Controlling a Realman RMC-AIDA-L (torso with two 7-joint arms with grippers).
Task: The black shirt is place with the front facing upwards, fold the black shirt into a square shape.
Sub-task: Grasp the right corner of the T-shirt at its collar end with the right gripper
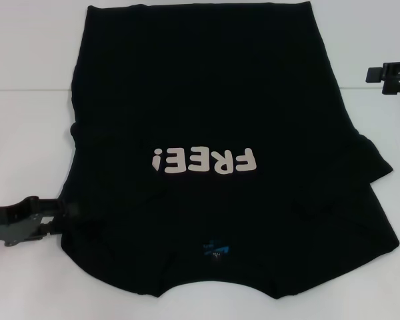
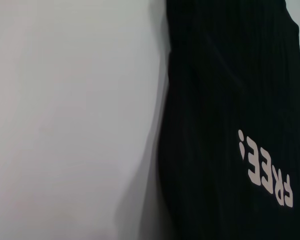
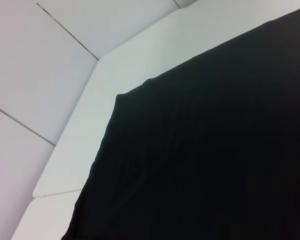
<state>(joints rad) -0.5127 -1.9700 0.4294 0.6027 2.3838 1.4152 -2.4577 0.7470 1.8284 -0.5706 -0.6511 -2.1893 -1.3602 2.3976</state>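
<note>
My left gripper (image 1: 65, 212) sits at eight o'clock against the black shirt's (image 1: 207, 100) edge, my right gripper (image 1: 377, 75) parked at two o'clock; the right is empty, and I cannot tell the left's grip.

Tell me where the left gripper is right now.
In the head view the left gripper is low on the robot's left, at the black shirt's left edge, lower than the "FREE!" lettering.
</note>
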